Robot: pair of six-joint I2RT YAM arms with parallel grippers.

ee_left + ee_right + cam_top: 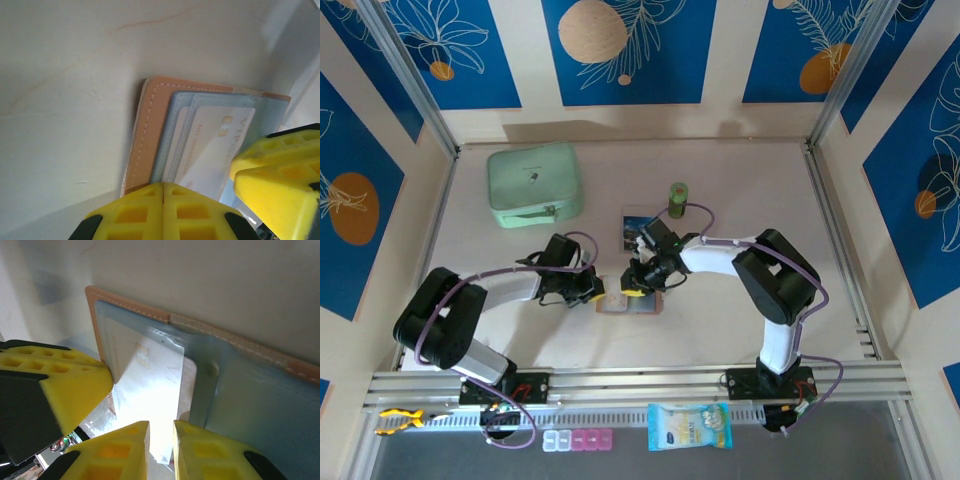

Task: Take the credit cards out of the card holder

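The card holder lies open on the table, tan with greyish pockets. A pale credit card with a gold chip sticks out of its pocket. My right gripper has its jaws a narrow gap apart with the card's near end between them, closing on it. Beside it, my left gripper is shut on the holder's tan edge, by the holder's left end. A larger picture card, blue-faced, lies loose on the table behind the holder.
A green cylinder stands just behind the loose card. A mint-green zip case sits at the back left. The left gripper's yellow finger sits close beside the card. A blue-and-white packet lies beyond the front rail.
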